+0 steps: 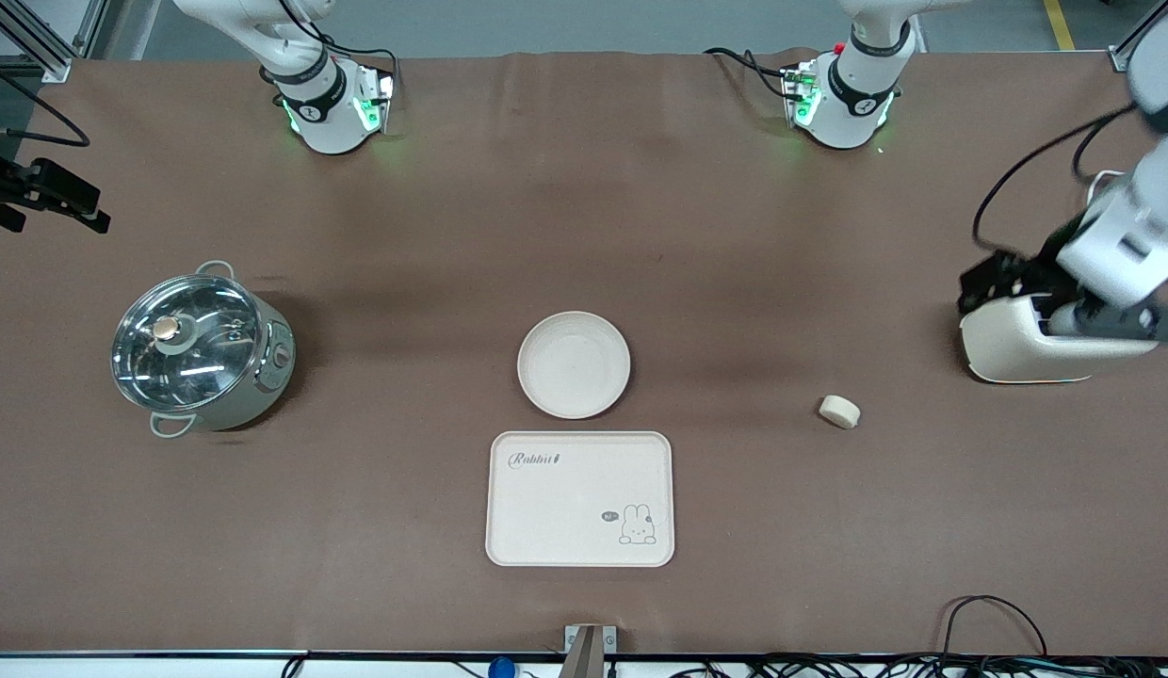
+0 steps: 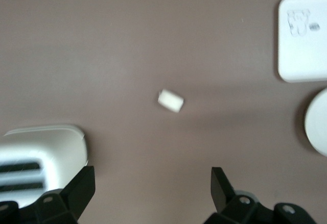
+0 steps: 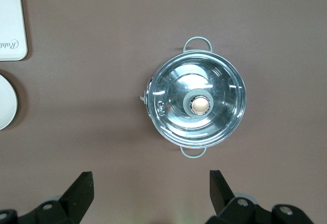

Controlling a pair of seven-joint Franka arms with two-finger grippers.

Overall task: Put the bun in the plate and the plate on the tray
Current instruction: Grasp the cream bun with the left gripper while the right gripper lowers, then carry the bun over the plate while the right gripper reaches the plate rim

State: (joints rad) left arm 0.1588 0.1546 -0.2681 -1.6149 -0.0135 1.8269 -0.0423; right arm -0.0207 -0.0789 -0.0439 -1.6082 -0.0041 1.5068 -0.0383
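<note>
A: Where's the bun [image 1: 840, 411]?
B: On the brown surface [image 1: 735, 264], by itself, toward the left arm's end from the plate [image 1: 574, 364], slightly nearer the front cam. Nothing touching it.
A: Plate and tray?
B: Plate's bare. Tray [image 1: 580, 498] sits just beside the plate, nearer the front cam, apart from it. In both wrist views they're cut off at the edge.
A: Left claw [image 2: 152, 183]?
B: Released, fingers [image 2: 82, 185] spread wide, nothing between them, up over the surface w/ the bun below. In the front view the arm is blurred and covers part of a cream toaster [image 1: 1017, 344].
A: Right claw [image 3: 151, 185]?
B: Also released, over the surface by a steel pot w/ glass lid [image 3: 194, 105], well apart from the plate toward the right arm's end. Visible at the left edge of the front view.
</note>
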